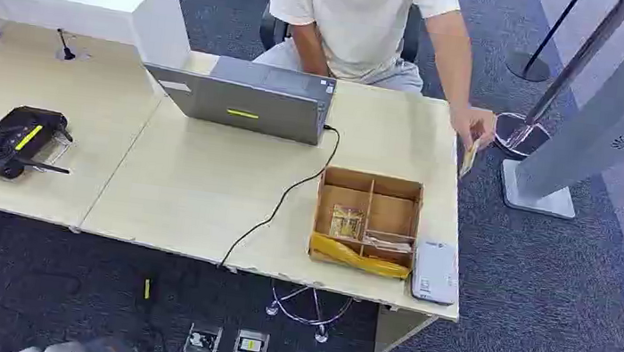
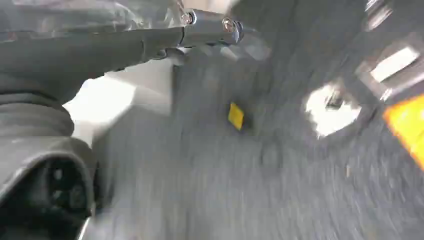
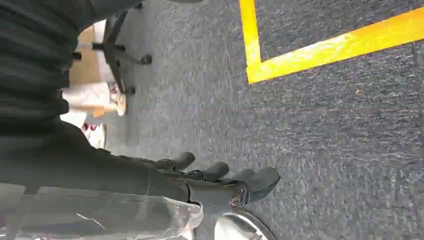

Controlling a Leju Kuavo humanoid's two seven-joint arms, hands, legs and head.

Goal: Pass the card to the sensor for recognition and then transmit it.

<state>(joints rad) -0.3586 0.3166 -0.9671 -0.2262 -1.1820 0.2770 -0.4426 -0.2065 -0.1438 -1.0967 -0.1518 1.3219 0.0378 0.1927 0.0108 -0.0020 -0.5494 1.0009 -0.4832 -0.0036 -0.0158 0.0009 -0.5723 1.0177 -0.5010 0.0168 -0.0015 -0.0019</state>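
Right hand (image 3: 220, 182) hangs over grey carpet, fingers extended and apart, holding nothing. Left hand (image 2: 150, 40) is blurred; whether it is open or closed cannot be told. On the floor near the desk (image 1: 199, 189): two small floor plates (image 1: 227, 344) and yellow tape (image 3: 320, 47). At the desk's near right corner lies a white sensor (image 1: 435, 270), touching the cardboard box (image 1: 367, 220) on its left. The box is divided into compartments; a yellow packet (image 1: 357, 255) lies along its near side and small items occupy the middle cell, not identifiable. A black cable (image 1: 284, 195) runs from the laptop (image 1: 251, 97) to the near edge. A black device (image 1: 16, 140) sits far left. Beyond the desk's right end, a seated person's hand (image 1: 474, 129) holds the card (image 1: 468, 157).
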